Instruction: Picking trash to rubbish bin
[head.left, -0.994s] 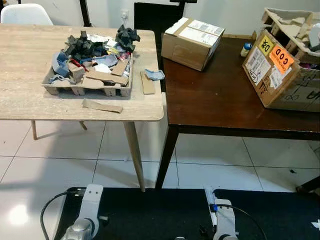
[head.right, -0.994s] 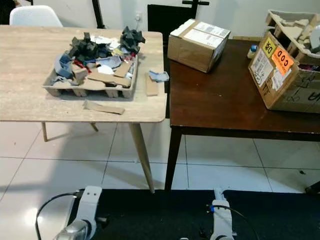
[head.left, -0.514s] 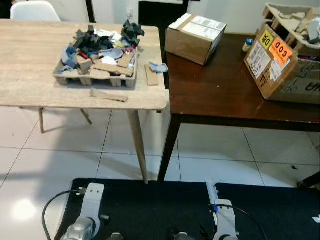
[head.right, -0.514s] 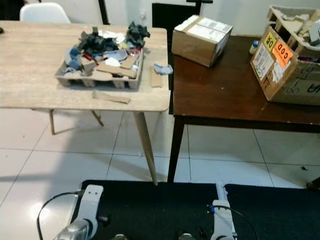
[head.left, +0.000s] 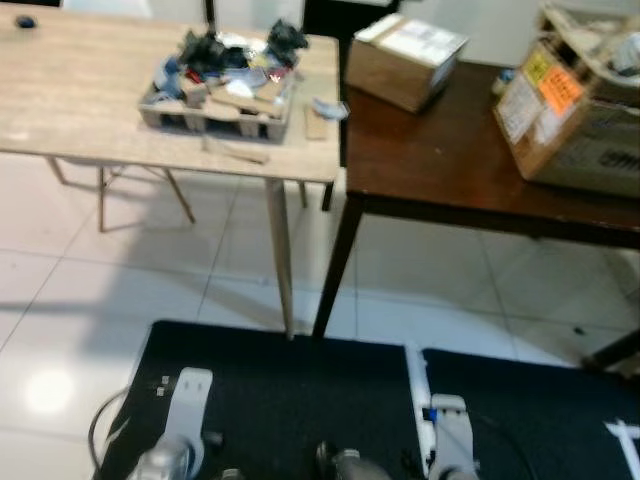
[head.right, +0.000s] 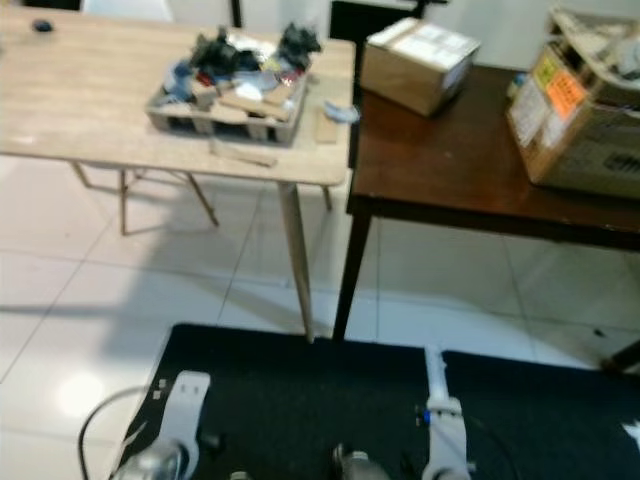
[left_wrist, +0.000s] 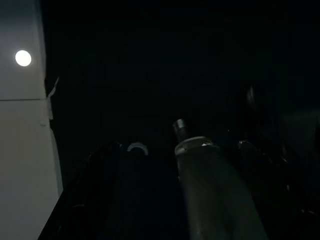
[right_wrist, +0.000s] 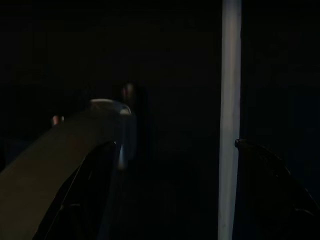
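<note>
**Trash tray on the pale table, both arms hanging low**

A light wooden table (head.left: 90, 100) stands to the robot's left, butted against a dark brown table (head.left: 450, 160) on its right. Under them runs a white tiled floor (head.left: 120, 270), and a black mat (head.left: 290, 390) lies nearest the robot.

On the dark table, a large open cardboard box (head.left: 575, 120) with an orange sticker sits at the far right, holding loose scraps. A smaller sealed cardboard box (head.left: 405, 60) rests near the back, just beside the seam between the tables.

The trash sits on the light table: a moulded cardboard tray (head.left: 220, 95) heaped with dark and pale scraps. A cardboard strip (head.left: 236, 151) lies just in front of the tray near the table edge, a second cardboard piece (head.left: 317, 121) lies beside the tray, and a small blue-grey scrap (head.left: 329, 107) lies at the seam.

The left arm (head.left: 180, 425) and right arm (head.left: 445, 440) hang idle over the mat, well apart from the trash. Both wrist views are very dark; whether either gripper is spread or pressed together cannot be told.
</note>
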